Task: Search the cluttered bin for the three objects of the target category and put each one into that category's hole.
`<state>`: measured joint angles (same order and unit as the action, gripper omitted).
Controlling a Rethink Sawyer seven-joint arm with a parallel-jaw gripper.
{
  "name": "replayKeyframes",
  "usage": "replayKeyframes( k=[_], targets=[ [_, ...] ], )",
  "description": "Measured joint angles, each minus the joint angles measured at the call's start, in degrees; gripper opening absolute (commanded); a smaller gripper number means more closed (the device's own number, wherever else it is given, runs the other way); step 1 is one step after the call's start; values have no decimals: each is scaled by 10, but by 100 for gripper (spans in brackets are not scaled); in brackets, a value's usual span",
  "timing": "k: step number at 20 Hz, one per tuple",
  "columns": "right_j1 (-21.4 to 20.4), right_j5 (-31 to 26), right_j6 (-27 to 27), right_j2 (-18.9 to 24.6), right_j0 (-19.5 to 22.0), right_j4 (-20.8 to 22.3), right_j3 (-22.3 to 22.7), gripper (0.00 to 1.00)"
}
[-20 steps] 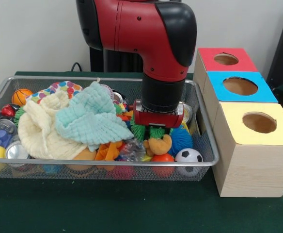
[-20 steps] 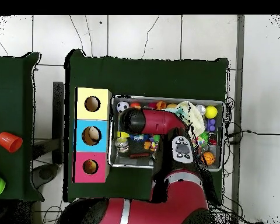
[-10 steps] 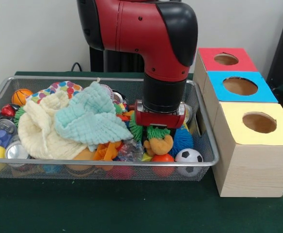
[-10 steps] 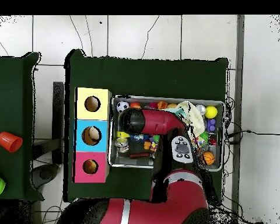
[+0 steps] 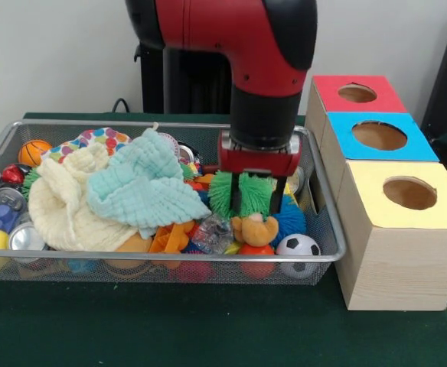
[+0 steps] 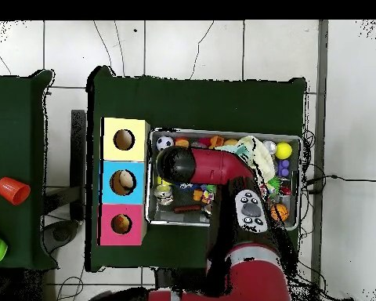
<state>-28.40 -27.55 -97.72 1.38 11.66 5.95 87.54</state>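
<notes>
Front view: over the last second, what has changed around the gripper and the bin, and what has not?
The gripper has risen out of the clutter, open over a green spiky ball; that ball still sits among the toys. The orange plush toy beneath stayed in the wire bin. The cloths, soccer ball and the three boxes, red-topped one included, have not moved.

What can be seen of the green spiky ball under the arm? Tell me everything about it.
The green spiky ball is bright green, covered in soft rubbery-looking spikes. It lies just under the red wrist, below the open hand, whose dark fingers run down its sides. It sits on the clutter in the wire bin, with an orange plush toy right below it. The overhead view hides it beneath the arm.
</notes>
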Motion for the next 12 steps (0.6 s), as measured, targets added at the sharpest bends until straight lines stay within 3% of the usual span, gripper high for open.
replayKeyframes(
  k=[6, 10, 12],
  targets=[
    [-93, -131, 0, 0, -9, -14, 3, 100],
    [-131, -199, 0, 0, -9, -26, -4, 100],
    [-137, -202, 0, 0, -9, -29, -5, 100]
  ],
)
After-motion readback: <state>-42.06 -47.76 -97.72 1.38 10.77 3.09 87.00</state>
